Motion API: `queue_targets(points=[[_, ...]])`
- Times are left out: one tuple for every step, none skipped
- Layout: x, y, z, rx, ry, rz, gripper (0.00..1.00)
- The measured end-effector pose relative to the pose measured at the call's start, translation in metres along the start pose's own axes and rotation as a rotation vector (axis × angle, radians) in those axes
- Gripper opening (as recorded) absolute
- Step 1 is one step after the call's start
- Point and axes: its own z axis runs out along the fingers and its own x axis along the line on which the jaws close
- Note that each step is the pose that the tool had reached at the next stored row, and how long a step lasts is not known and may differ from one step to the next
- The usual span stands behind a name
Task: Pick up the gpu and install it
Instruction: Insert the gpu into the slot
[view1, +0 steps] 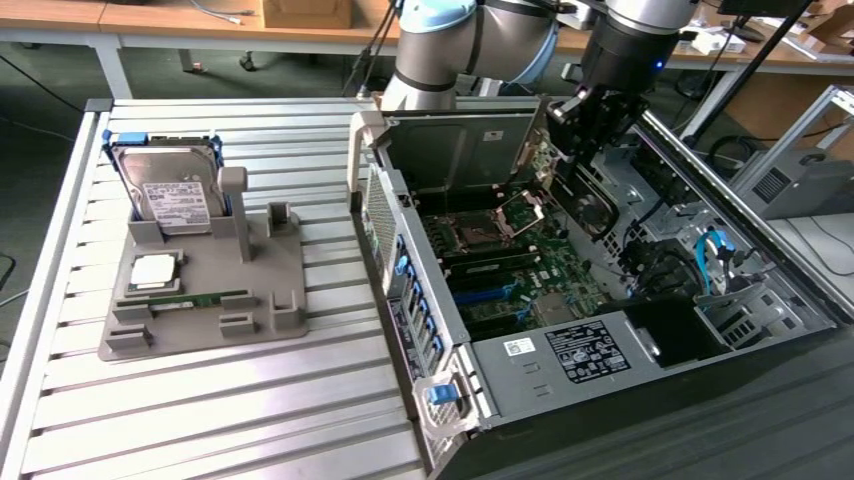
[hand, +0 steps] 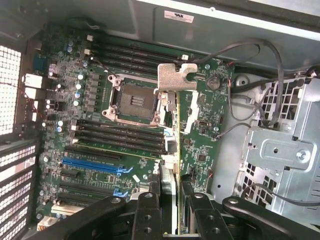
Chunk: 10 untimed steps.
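My gripper (hand: 171, 197) grips the gpu (hand: 172, 145) edge-on, silver bracket (hand: 176, 77) at far end, above the motherboard (hand: 100, 130) inside the open case (view1: 534, 372).

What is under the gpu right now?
The motherboard, with its CPU socket and blue slots off to one side. The tool holds the gpu edge-on, so the strip directly beneath it is hidden.
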Motion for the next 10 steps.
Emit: queue_targets(points=[[0.0000,0.0000,0.0000,0.0000,-0.0001,-0.001,0.27],[0.0000,0.0000,0.0000,0.0000,-0.0001,-0.003,0.27],[0.0000,0.0000,0.0000,-0.0001,-0.0002,-0.004,0.27],[0.0000,0.0000,0.0000,-0.0001,-0.0002,-0.005,0.27],[0.0000,0.0000,0.0000,-0.0002,-0.0003,-0.007,0.27],[0.0000,0.0000,0.0000,-0.0002,-0.0003,-0.008,0.27],[0.0000,0.0000,0.0000,-0.0003,-0.0004,-0.010,0.27],[0.0000,0.0000,0.0000,-0.0003,-0.0004,-0.011,0.27],[0.0000,0.0000,0.0000,-0.0004,-0.0005,-0.013,0.27],[0.0000,0.0000,0.0000,-0.0004,-0.0006,-0.014,0.27]])
